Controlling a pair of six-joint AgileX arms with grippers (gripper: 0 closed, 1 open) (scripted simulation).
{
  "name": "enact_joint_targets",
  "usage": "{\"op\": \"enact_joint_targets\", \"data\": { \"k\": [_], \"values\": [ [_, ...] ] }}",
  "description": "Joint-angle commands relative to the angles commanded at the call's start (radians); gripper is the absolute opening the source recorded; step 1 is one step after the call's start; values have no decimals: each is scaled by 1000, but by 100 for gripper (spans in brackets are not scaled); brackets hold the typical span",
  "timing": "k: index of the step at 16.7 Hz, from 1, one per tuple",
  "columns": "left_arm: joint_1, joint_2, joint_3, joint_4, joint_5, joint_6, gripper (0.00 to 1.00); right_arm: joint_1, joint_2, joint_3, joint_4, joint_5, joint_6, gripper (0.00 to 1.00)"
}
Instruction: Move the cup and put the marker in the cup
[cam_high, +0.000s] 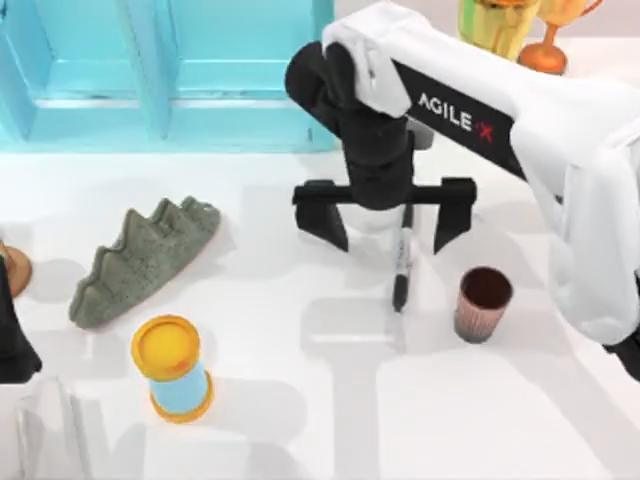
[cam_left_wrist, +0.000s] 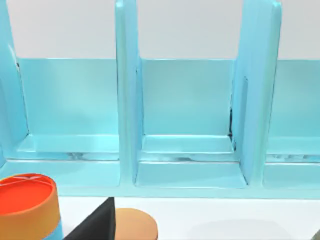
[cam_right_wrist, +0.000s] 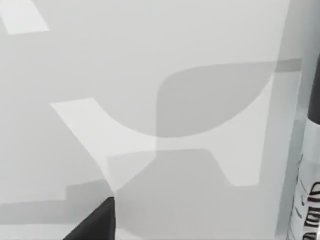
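Marker (cam_high: 402, 262): slim black pen lying flat on the white table (cam_high: 300, 400), near the middle, white label band with dark print too small to read; in the right wrist view the marker (cam_right_wrist: 311, 165) shows the same band, lettering not legible.

Cup (cam_high: 484, 303): ribbed pinkish-brown tumbler, dark inside, upright, just right of the marker's lower end and apart from it.

Right gripper (cam_high: 384, 222): black fingers spread wide, hovering over the marker's upper end, holding nothing; white arm casing reads "AGILEX".

Left arm (cam_high: 14, 330): parked at the table's left edge; I cannot tell how its fingers stand.

Other items: blue cylinder (cam_high: 173, 367) with yellow-orange ends, lower left; grey-green spiked slab (cam_high: 140, 260); turquoise divided rack (cam_high: 160, 70) along the far edge; gold goblet (cam_high: 497, 25) at the far right.
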Motion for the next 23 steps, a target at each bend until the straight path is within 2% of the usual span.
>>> {"op": "enact_joint_targets", "data": {
  "k": [8, 16, 23],
  "values": [
    [0, 0, 0, 0, 0, 0, 100, -5, -76, -226, 151, 0, -6, 100],
    [0, 0, 0, 0, 0, 0, 100, -6, -85, -252, 168, 0, -7, 100],
    [0, 0, 0, 0, 0, 0, 100, -6, -85, -252, 168, 0, -7, 47]
  ]
}}
